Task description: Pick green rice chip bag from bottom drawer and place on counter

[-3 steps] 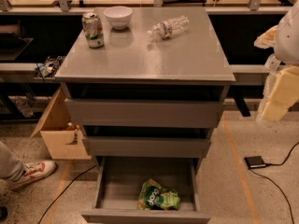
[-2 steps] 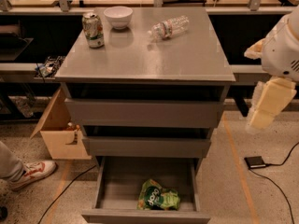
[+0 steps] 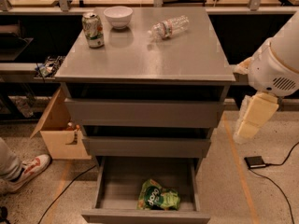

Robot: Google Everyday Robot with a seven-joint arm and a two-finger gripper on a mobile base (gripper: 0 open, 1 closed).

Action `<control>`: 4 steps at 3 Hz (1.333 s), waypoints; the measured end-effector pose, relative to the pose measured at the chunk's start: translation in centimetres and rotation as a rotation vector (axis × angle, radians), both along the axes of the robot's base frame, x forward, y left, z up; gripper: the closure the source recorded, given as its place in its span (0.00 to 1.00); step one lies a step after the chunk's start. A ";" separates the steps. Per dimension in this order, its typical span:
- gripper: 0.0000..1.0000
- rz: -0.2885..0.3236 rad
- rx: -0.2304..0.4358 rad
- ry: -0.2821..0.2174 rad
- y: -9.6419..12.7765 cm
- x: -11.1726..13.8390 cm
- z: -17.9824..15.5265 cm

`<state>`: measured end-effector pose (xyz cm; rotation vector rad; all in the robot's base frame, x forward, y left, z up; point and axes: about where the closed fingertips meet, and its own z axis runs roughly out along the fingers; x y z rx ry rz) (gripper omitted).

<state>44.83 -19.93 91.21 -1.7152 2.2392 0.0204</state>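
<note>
Right now the green rice chip bag is lying crumpled on the floor of the pulled-out bottom drawer, near its front edge. Off to the right of the cabinet, the gripper is hanging in the air beside the upper drawers, well apart from the bag. It seems to be carrying nothing, though I cannot tell how far open it is. A drink can, a white bowl and a toppled clear bottle are sitting at the back of the counter.

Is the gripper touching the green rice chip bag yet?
Apart. The camera view shows the gripper hanging right of the cabinet, well clear of the green rice chip bag lying in the open bottom drawer.
</note>
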 end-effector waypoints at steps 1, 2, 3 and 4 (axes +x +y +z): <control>0.00 0.009 0.009 0.015 0.6 0.9 -2.5; 0.00 0.017 0.068 0.065 2.0 2.3 -8.8; 0.00 0.027 0.136 0.129 3.8 3.4 -16.3; 0.00 0.012 0.216 0.168 5.7 3.8 -23.7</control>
